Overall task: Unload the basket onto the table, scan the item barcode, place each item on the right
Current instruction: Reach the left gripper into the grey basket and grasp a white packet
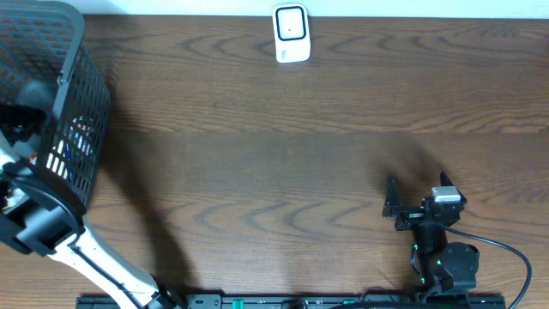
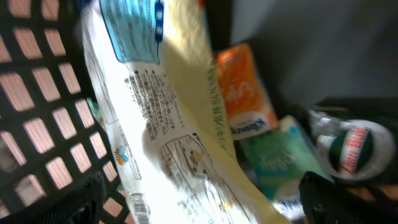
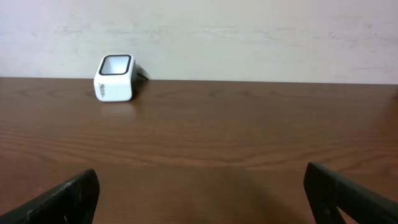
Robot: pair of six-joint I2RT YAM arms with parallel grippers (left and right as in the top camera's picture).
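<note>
Inside basket (image 1: 84,96): white-yellow packet (image 2: 168,124), blue label, fine black print, beside orange pack (image 2: 245,93), green pack (image 2: 280,163) | left tool (image 2: 205,200) spread wide over packet, empty | right tool (image 3: 202,194) released, well above surface (image 1: 300,172) | white scanner (image 1: 292,34) at far edge

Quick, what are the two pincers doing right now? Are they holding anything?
Left pincer: open, in the basket over a white packet, holding nothing.
Right pincer: open, empty, above the table.
</note>
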